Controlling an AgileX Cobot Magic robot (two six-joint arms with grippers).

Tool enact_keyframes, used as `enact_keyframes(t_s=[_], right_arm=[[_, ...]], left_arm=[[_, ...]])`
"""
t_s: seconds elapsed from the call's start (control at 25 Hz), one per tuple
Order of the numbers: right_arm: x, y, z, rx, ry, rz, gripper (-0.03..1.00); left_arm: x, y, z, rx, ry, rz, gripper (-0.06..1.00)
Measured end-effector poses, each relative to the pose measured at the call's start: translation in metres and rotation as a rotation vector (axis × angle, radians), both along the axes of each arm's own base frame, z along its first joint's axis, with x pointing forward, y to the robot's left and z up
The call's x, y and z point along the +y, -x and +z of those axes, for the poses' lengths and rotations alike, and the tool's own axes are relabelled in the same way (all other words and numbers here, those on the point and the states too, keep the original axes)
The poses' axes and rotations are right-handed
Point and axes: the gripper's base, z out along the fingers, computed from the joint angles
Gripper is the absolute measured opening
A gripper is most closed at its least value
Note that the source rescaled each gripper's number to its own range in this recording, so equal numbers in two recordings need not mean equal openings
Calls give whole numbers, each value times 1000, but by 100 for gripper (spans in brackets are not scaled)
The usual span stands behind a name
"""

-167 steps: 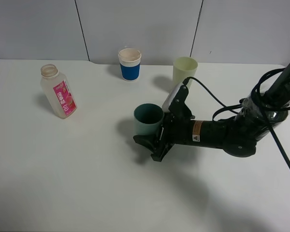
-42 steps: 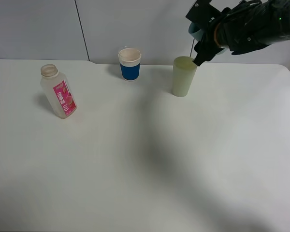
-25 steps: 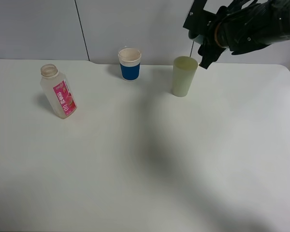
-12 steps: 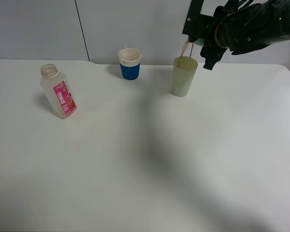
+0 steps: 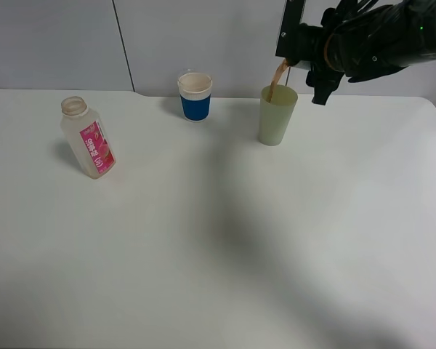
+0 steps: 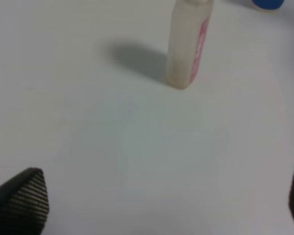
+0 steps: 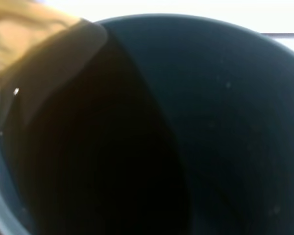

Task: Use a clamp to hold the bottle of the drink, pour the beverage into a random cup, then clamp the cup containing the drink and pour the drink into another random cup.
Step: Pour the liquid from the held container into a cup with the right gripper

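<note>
My right gripper (image 5: 305, 58) is shut on the dark teal cup (image 7: 225, 98), held tilted high above the pale green cup (image 5: 277, 115) at the back of the table. A thin stream of brown drink (image 5: 276, 76) falls from the teal cup's lip into the green cup. In the right wrist view the drink (image 7: 88, 147) runs toward the teal cup's rim. The uncapped bottle (image 5: 89, 138) with a pink label stands far left, also seen as the bottle (image 6: 188, 44) in the left wrist view. My left gripper (image 6: 157, 205) is open and empty, short of the bottle.
A blue-sleeved white cup (image 5: 195, 96) stands at the back, left of the green cup. The white table (image 5: 218, 247) ends at a grey panelled wall just behind the cups.
The right gripper has tipped the teal cup further over the green cup, and the brown drink is still streaming out. The left gripper and bottle have not moved.
</note>
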Motion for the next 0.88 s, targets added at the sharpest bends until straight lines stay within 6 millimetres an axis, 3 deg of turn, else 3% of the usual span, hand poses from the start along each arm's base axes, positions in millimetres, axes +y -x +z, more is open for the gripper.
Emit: enact_keyframes(t_s=[0.88], right_arm=[[0,0,0,8,91,41,0]], left_arm=[[0,0,0,0,0,0,100]])
